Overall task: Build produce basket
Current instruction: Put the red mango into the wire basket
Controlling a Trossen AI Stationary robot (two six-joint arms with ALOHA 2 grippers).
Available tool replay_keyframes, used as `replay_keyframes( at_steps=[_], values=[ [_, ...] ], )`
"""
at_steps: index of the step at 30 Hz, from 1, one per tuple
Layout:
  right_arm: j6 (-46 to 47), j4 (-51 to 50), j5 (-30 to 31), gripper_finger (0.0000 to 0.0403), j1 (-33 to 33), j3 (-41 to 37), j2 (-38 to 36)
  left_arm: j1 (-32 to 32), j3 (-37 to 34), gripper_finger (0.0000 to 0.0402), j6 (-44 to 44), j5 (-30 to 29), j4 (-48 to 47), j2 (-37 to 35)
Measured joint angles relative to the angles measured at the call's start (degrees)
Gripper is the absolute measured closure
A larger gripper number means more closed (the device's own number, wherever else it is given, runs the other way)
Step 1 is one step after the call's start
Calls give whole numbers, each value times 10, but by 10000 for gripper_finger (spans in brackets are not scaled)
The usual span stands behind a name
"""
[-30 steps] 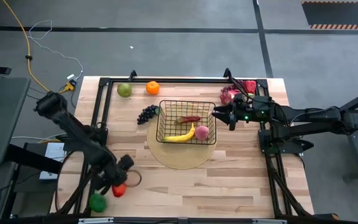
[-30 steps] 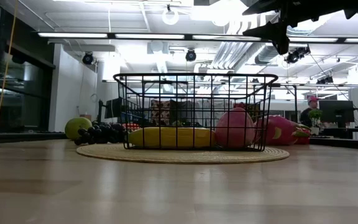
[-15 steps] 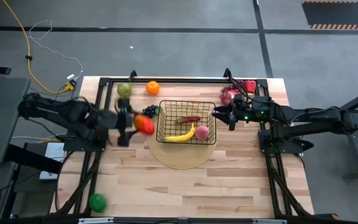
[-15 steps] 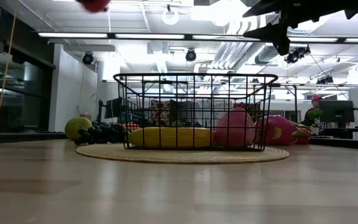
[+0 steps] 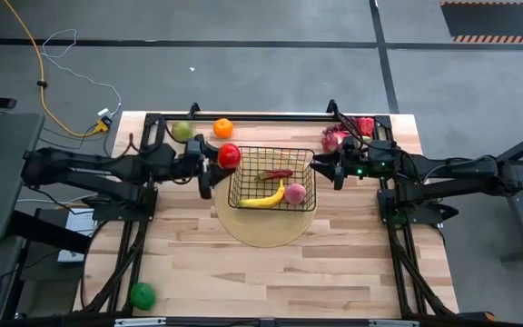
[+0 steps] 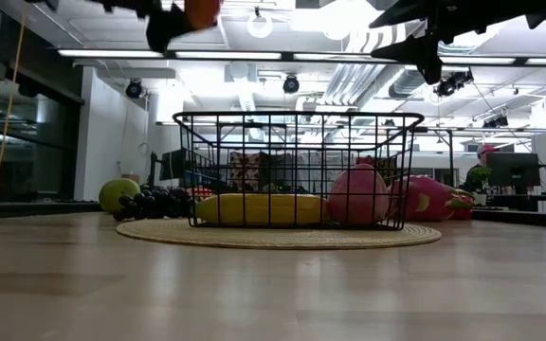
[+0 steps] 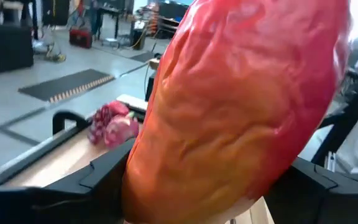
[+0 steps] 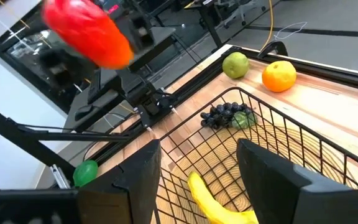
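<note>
My left pincer grips the mango, held high just beside the basket at its left rim. In the left wrist view the mango fills much of the picture, hiding part of the bench. My right pincer hangs with fingers parted and empty over the basket's right rim. Inside lie the banana and peach; the grapes are half hidden behind the wire.

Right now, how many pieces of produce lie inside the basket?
3 visible: the banana, the peach and a red piece lie in the basket. More may be hidden.
</note>
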Motion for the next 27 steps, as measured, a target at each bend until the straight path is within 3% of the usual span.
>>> replay_keyframes(
  at_steps=[12,16,27],
  values=[
    [-5,0,0,201,0,0,0,2,-6,123,-21,-9,21,37],
    [-5,0,0,201,0,0,0,1,40,123,-21,-10,0,79],
    [-5,0,0,201,0,0,0,21,304,123,53,-45,-347,351]
  ],
)
